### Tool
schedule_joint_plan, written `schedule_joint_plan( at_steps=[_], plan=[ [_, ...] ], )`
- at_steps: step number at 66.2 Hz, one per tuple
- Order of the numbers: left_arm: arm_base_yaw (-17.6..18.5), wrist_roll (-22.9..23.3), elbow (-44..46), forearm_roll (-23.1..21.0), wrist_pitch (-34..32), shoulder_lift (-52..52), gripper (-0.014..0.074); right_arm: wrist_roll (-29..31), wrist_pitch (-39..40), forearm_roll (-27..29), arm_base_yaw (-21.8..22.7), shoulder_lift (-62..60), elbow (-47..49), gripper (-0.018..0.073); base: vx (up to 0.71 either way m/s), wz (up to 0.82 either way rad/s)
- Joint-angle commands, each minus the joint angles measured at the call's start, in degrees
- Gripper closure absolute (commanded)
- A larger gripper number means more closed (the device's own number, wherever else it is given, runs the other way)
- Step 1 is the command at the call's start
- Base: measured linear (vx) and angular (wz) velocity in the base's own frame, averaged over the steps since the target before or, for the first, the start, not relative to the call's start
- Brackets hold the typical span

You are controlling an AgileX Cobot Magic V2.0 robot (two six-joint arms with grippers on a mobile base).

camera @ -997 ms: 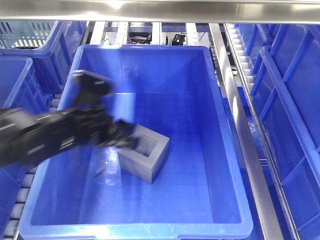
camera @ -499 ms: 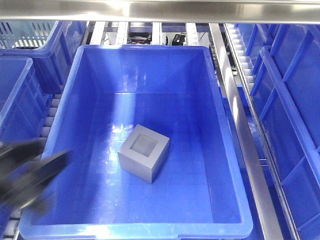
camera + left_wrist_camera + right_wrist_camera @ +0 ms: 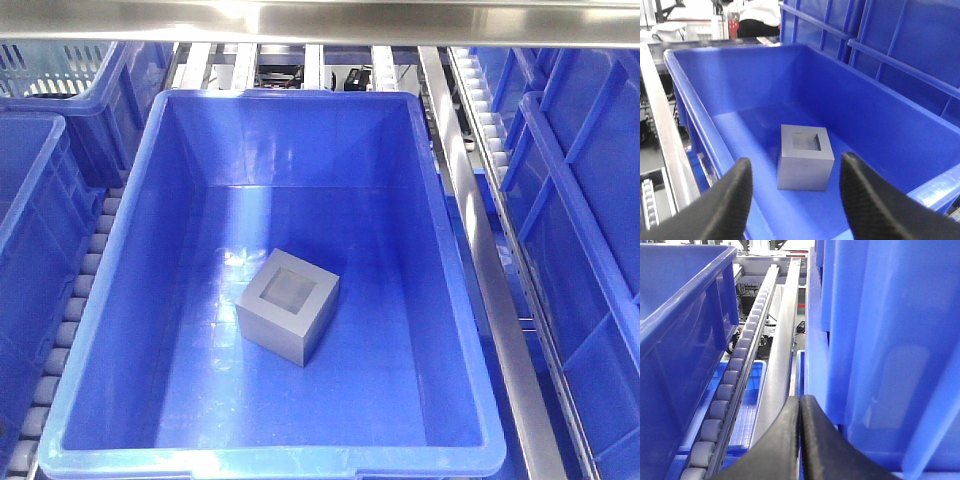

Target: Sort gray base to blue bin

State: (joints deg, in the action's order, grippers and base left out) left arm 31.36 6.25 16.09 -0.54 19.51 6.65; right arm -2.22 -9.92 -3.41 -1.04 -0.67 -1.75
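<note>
Matte gray against glossy bright blue.

Gray base: flat mid-gray on all faces, darker and faintly mottled inside the square recess. Blue bin: saturated blue throughout, with white glare streaks on floor and rim. Neighbouring bins: same blue, ribbed walls. Slatted basket: pale teal lattice. Roller track: dull gray rollers. Metal rail: silvery, brushed. Left gripper and right gripper: black fingers, fine woven sheen.
</note>
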Motion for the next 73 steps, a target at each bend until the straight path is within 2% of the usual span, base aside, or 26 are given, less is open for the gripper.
schedule_joint_plan(
  at_steps=[1, 13, 30, 65, 73],
  plan=[
    [0.3, -0.1, 1.1, 0.0, -3.4, -0.2, 0.0251, 0.3, 4.2, -0.4, 0.3, -0.7, -0.8, 0.0568, 0.00, 0.00],
    [0.3, -0.1, 1.1, 0.0, -2.7, -0.2, 0.0305, 0.3, 4.2, -0.4, 0.3, -0.7, -0.8, 0.0568, 0.00, 0.00],
    [0.3, -0.1, 1.1, -0.2, -3.7, -0.2, 0.0606, 0.3, 4.2, -0.4, 0.3, -0.7, -0.8, 0.0568, 0.00, 0.00],
    [0.3, -0.1, 1.1, -0.1, -2.5, -0.2, 0.0603, 0.3, 4.2, -0.4, 0.3, -0.7, -0.8, 0.0568, 0.00, 0.00],
    [0.2, -0.2, 0.7, 6.4, -4.4, -0.2, 0.0602, 0.3, 4.2, -0.4, 0.3, -0.7, -0.8, 0.0568, 0.00, 0.00]
  ],
)
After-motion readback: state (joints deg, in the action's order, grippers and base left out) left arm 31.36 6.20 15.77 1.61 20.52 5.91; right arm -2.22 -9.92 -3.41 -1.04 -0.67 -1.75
